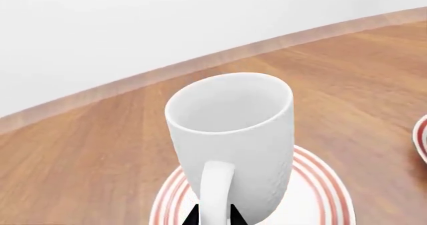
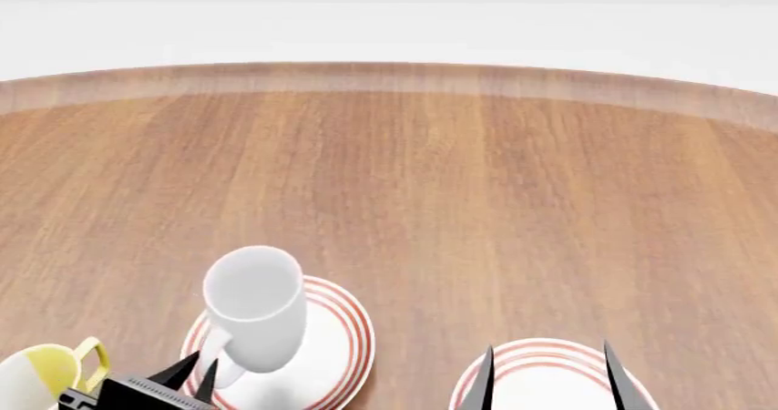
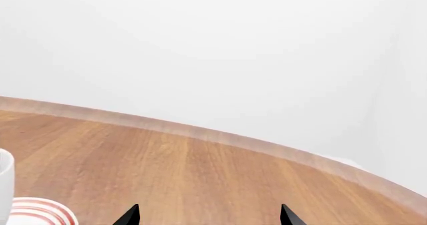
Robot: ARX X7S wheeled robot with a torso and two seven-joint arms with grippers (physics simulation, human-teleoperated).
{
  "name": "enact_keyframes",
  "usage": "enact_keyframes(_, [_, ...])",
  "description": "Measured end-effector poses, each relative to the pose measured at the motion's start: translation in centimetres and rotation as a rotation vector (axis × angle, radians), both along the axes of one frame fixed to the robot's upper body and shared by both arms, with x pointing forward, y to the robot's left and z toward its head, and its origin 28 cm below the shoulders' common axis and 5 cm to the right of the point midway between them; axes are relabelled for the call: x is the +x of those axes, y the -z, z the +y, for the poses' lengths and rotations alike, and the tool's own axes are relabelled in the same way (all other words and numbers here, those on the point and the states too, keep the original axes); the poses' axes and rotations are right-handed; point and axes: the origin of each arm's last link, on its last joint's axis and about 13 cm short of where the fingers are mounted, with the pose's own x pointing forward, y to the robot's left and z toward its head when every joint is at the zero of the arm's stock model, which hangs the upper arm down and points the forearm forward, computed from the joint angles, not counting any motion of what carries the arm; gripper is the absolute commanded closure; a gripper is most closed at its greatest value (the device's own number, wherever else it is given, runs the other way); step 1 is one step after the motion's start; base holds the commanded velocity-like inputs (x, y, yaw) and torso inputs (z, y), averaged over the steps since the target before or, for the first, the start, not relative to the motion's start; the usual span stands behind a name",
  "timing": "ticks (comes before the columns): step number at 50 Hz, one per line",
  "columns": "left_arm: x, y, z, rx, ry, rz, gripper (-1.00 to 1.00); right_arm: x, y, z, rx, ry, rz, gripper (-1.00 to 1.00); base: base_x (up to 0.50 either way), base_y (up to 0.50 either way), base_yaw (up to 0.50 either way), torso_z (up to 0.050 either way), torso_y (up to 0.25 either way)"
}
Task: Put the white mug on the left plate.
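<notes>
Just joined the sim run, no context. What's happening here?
The left claw is closed on the handle of the white mug, which stands upright over the left plate; whether its base already touches the plate cannot be told. The right claw hangs open and empty above the other ringed plate. A yellow-handled mug sits off to the left on the wooden table.
</notes>
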Motion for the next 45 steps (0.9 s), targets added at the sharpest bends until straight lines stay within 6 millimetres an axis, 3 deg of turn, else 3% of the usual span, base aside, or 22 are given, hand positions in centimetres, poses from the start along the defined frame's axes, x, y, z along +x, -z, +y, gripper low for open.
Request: enact_keyframes(45, [1.0, 0.4, -1.2, -0.02, -0.027, 0.033, 1.0, 0.0, 0.0, -0.1, -0.001, 0.005, -0.003, -1.0, 0.0, 0.0, 0.0, 0.0, 0.0])
